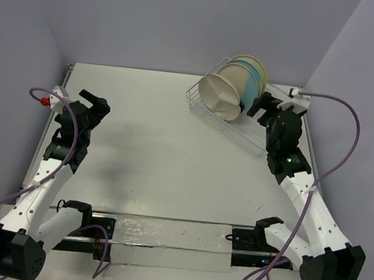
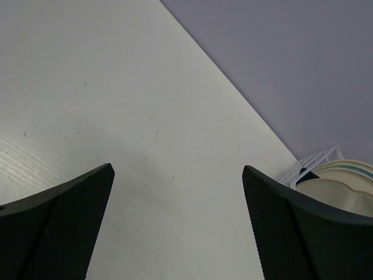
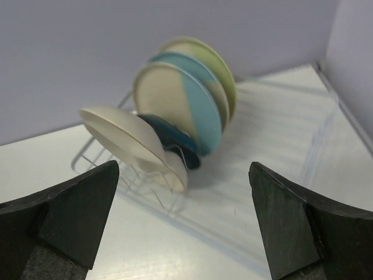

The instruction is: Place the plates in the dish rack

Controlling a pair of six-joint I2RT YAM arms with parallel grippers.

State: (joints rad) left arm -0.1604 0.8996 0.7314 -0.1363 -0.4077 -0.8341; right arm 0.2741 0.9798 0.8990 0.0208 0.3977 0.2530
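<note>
The white wire dish rack [image 1: 211,116] stands at the back right of the table. In it stand several plates on edge: a cream plate [image 1: 220,98] in front, a dark blue dish [image 3: 169,135] behind it, a cream and pale blue plate [image 1: 244,82], and a pale green one [image 1: 257,65] at the back. The right wrist view shows the same row, cream plate [image 3: 131,143] nearest. My right gripper [image 1: 261,106] is open and empty, just right of the plates. My left gripper [image 1: 94,104] is open and empty over the bare table at the left.
The rack and plate rims [image 2: 335,178] show at the right edge of the left wrist view. Purple walls enclose the table [image 1: 159,150] on three sides. A clear strip [image 1: 169,236] lies along the near edge between the arm bases.
</note>
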